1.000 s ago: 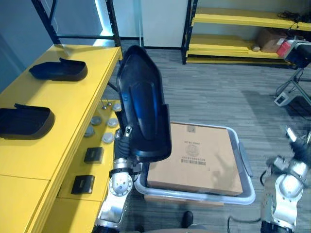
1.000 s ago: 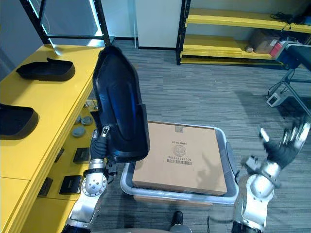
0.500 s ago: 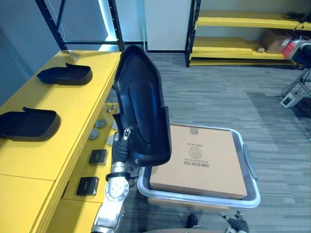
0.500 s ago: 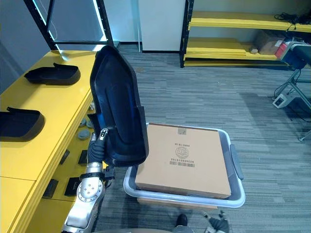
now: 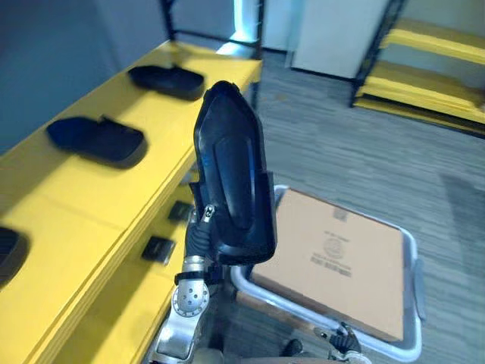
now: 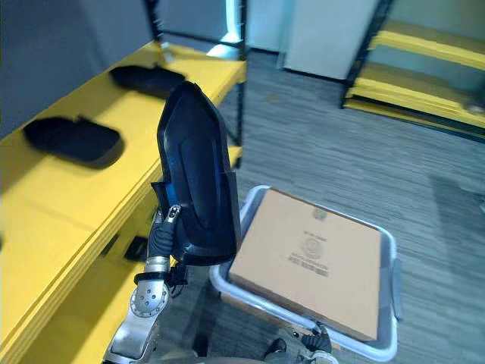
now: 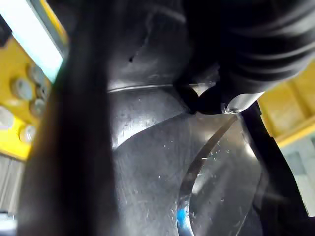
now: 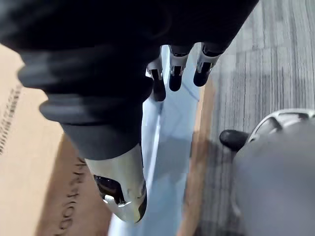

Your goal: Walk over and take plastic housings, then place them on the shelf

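Observation:
A large black plastic housing (image 5: 231,182) stands upright in front of me, its narrow end up, held from below by my left hand (image 5: 201,224). In the left wrist view the housing's glossy inner face (image 7: 147,162) is very close and a dark-tipped finger (image 7: 210,96) curls against it. The long yellow shelf (image 5: 83,205) runs along my left and carries other black housings, one far (image 5: 167,78), one nearer (image 5: 98,139). My right hand (image 8: 176,69) hangs low with relaxed fingers and holds nothing, and its fingertips peek in at the bottom edge (image 5: 345,343).
A cardboard box (image 5: 337,258) lies in a grey tote (image 5: 413,303) on the floor at my right front, right under the right hand. Small black parts (image 5: 158,249) sit on the shelf's lower level. A yellow rack (image 5: 432,83) stands at the back right across grey carpet.
The camera has swung left and down, so the yellow shelf takes up more of the view. The housing stays upright in my left hand. The right hand has dropped low.

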You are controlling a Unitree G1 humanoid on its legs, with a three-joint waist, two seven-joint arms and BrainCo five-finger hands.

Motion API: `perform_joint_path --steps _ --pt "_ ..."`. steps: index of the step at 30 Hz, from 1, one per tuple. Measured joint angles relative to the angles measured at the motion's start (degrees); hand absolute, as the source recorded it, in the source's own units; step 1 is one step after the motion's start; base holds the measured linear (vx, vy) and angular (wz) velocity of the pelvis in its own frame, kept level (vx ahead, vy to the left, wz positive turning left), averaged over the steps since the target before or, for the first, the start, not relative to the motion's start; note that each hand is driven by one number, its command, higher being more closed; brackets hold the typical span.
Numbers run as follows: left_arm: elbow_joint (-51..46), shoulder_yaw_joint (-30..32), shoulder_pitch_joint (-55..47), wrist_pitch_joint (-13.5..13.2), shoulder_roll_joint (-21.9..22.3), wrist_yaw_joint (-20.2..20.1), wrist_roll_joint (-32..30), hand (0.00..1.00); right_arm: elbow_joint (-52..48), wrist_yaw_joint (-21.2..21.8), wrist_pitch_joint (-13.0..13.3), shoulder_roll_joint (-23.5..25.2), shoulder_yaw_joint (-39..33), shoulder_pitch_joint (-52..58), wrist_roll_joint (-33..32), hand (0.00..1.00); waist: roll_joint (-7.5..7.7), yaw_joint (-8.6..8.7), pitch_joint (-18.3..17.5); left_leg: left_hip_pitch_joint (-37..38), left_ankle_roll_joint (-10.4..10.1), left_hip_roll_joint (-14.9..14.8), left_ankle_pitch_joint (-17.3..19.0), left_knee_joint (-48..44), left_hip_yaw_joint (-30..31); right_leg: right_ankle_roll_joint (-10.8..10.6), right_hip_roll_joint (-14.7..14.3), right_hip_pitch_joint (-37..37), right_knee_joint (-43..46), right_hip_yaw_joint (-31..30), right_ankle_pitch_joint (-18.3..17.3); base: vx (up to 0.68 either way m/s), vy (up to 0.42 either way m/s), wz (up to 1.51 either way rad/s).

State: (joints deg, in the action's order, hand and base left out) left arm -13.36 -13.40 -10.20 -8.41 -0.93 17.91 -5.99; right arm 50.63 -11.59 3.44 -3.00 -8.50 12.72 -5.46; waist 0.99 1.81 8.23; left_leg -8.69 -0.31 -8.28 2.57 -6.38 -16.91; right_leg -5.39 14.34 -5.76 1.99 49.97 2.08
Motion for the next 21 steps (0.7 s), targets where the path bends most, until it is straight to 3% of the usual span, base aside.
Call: perform_joint_path --steps 1,3,4,5,6,10,11,12,13,14,15,16,19,20,21 --pt "0.0 -0.2 0.0 -0.3 0.3 -0.1 0.2 1.00 0.0 -0.1 0.0 0.0 0.0 0.4 0.3 0.00 -0.08 0.02 -0.1 -0.7 0.7 -0.7 0.5 -0.7 -2.5 -0.2 0.1 -0.3 0.4 1.4 -0.2 -0.01 0.192 1.25" --pt "0.0 -1.9 0.5 -1.0 0.2 -0.4 1.0 1.00 0.6 -1.0 0.1 -0.1 -0.2 0.9 0.5 0.00 0.78 0.71 -0.4 -2.8 5.2 -1.6 3.5 -7.3 -8.8 -0.9 3.0 -1.0 0.2 6.5 -0.7 0.00 0.122 0.99" --pt "0.0 -2.6 0.4 -1.2 0.2 -0.4 1.1 1.00 0.7 -1.2 0.1 -0.4 -0.2 1.0 0.5 0.00 0.34 0.58 -0.6 -3.4 5.6 -2.3 3.6 -10.0 -9.5 -1.5 2.9 -1.1 1.4 7.0 -1.1 0.06 0.124 0.60" --pt "0.5 -4.3 0.1 -1.6 0.5 -0.4 1.6 1.00 1.3 -1.2 0.1 -1.2 -0.2 1.2 0.5 0.00 -0.77 1.09 -1.2 -2.7 0.2 -2.5 2.6 -9.4 -8.8 -2.2 3.0 -1.8 3.1 8.1 -1.5 0.08 0.208 0.88" --pt "1.3 -5.5 0.8 -1.6 -0.2 -0.6 1.9 1.00 2.4 -1.2 0.0 -1.0 -0.2 1.1 0.5 0.00 0.18 1.47 -2.0 -2.5 1.0 0.2 1.6 -6.7 -6.5 -2.4 4.4 -2.1 3.4 9.1 -1.6 0.09 0.216 0.95" --pt "1.5 -6.8 2.0 -1.6 -0.5 -0.7 2.0 1.00 4.5 -2.2 -0.3 -1.0 -0.7 0.1 0.5 0.00 0.71 0.84 -2.6 -3.6 2.5 4.9 1.0 -6.0 -2.7 -1.2 7.1 -3.3 5.1 11.0 -1.7 0.08 0.170 0.75" --pt "1.6 -7.2 2.4 -1.6 -0.5 -0.8 2.0 1.00 4.1 -2.2 -0.5 -1.0 -0.7 0.1 0.5 0.00 0.48 0.75 -2.6 -3.6 3.1 5.9 1.5 -6.2 -1.1 4.7 8.7 -2.6 9.5 7.2 -3.4 0.13 0.179 0.83" --pt "2.3 -7.6 2.7 -1.6 -0.6 -1.1 2.0 1.00 3.9 -1.9 -0.5 -1.0 -0.7 0.2 0.5 0.00 -0.11 0.92 -2.8 -2.6 3.3 6.8 1.5 -5.3 1.2 10.2 10.9 0.3 17.5 -2.8 -3.0 0.11 0.139 0.93" --pt "2.7 -8.5 2.7 -1.6 -0.7 -1.3 2.0 1.00 3.6 -1.5 -0.4 -0.9 -0.6 0.1 0.5 0.00 -0.68 0.99 -3.2 -2.3 3.5 6.7 1.7 -4.8 2.7 9.5 10.1 2.4 20.3 -10.0 -5.8 0.12 0.061 1.01" --pt "3.1 -8.7 2.8 -1.8 -1.2 -1.3 2.0 1.00 3.3 -0.5 -0.2 -0.8 0.0 0.1 1.2 0.00 -1.29 1.74 -3.4 -2.1 3.5 6.4 1.6 -4.0 5.1 6.7 7.0 4.6 21.3 -19.7 -10.8 0.08 -0.059 1.03" --pt "3.8 -8.5 3.0 -2.1 -1.5 -1.2 1.9 1.00 2.6 0.7 -0.2 -0.9 1.1 -0.7 1.5 0.00 -0.85 2.10 -3.3 -0.9 3.9 7.0 1.5 -2.7 7.6 6.5 3.0 6.9 22.0 -28.1 -15.2 0.14 -0.074 1.20" --pt "5.2 -8.2 3.0 -2.1 -1.5 -0.7 1.9 1.00 2.5 0.7 -0.3 -0.9 1.8 -1.1 1.6 0.00 -0.62 2.07 -3.2 0.8 3.7 7.4 1.4 -1.7 9.6 6.6 -0.1 9.0 22.8 -32.7 -17.5 0.12 -0.060 1.01" --pt "7.6 -8.3 3.0 -2.1 -1.5 -0.3 1.9 1.00 0.7 0.8 -0.2 -1.3 2.2 -1.1 1.5 0.00 -1.39 2.41 -2.7 3.6 2.8 7.3 2.1 -1.9 15.5 6.2 -6.7 16.2 26.8 -40.2 -18.8 0.14 -0.075 1.01" --pt "7.6 -8.4 3.0 -2.1 -1.5 -0.3 1.9 1.00 0.0 0.7 -0.2 -1.4 2.6 -1.0 1.5 0.00 -1.37 2.60 -2.7 3.7 2.4 7.3 2.4 -2.2 16.5 5.9 -7.7 17.7 27.3 -42.0 -18.7 0.15 -0.179 1.31" --pt "7.5 -8.5 3.0 -2.1 -1.4 -0.2 2.0 1.00 -1.0 0.8 -0.2 -1.3 2.9 -1.0 1.5 0.00 -0.99 2.70 -2.7 3.3 1.1 7.4 3.3 -3.8 19.4 4.7 -9.2 20.1 26.3 -46.8 -17.8 0.10 -0.187 1.08"
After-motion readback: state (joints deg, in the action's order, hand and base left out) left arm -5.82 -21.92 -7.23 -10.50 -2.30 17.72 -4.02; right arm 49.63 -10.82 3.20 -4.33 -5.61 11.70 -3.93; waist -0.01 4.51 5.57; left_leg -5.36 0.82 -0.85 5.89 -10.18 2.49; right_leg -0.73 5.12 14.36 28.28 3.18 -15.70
